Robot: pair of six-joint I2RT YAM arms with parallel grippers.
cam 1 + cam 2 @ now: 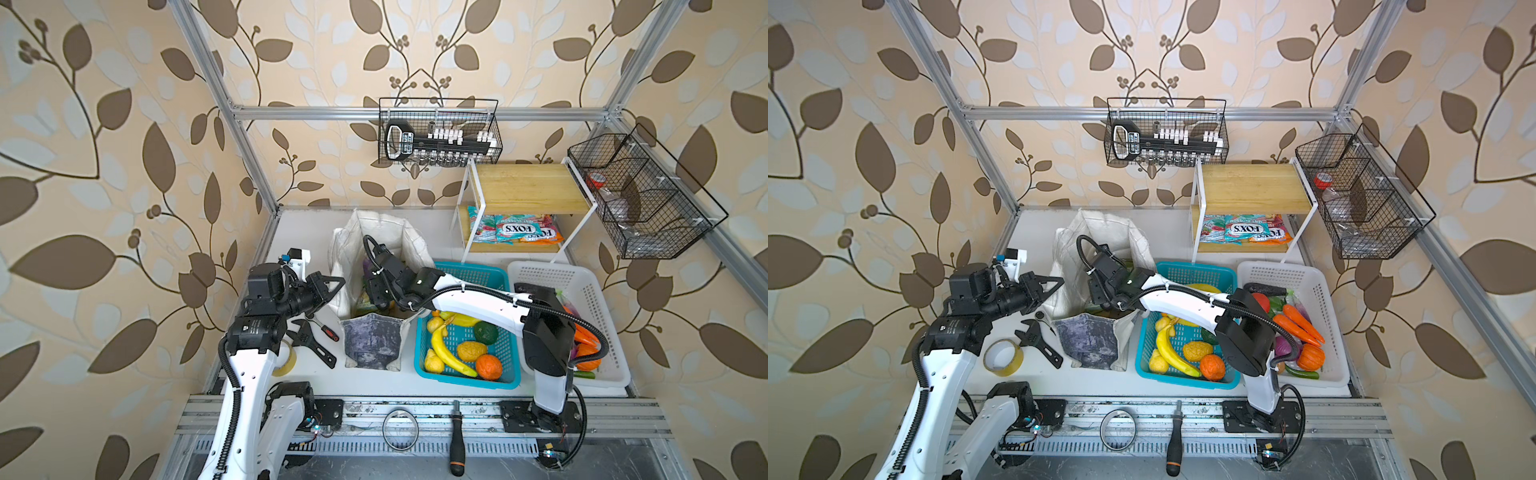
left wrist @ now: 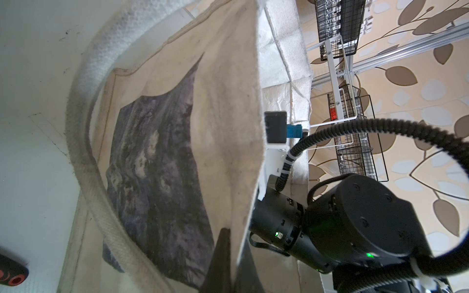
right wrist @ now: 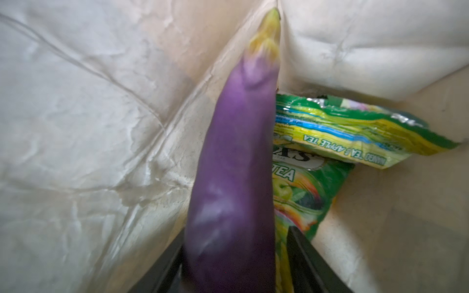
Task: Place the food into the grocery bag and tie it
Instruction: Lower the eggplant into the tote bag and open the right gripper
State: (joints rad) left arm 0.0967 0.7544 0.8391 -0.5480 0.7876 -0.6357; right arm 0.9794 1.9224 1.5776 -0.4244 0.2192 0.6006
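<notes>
Eggplant (image 3: pixel 228 177), purple, sits between our right jaws, which stand apart inside the grocery bag (image 1: pixel 374 340) mid-tabletop (image 1: pixel 374 380), beside two green snack packets (image 3: pixel 355 129); our left jaws are clamped on the bag's left rim.

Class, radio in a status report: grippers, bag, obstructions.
Left gripper shut on grocery bag rim. Right gripper open inside bag, eggplant between jaws. Snack packets already in. Nothing blocking.
</notes>
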